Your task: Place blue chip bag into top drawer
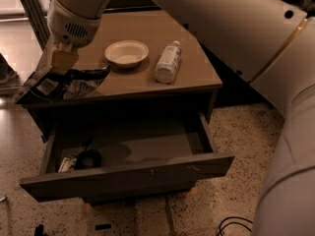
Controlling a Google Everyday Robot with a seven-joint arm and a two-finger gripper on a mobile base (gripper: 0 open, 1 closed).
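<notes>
The blue chip bag (74,85), dark and crinkly with white patches, is held in the air over the front left corner of the cabinet top (147,85), its left end overhanging the edge. My gripper (61,65) points down from above at the bag's middle, and its tan fingers (60,59) pinch the bag. The top drawer (128,173) stands pulled open below the cabinet top, with its flat front towards me.
A white bowl (126,53) and a white plastic bottle (168,62) lying on its side sit on the cabinet top right of the bag. A black round item (88,157) and a small packet (66,163) lie in the drawer's left end. My arm (246,28) fills the right side.
</notes>
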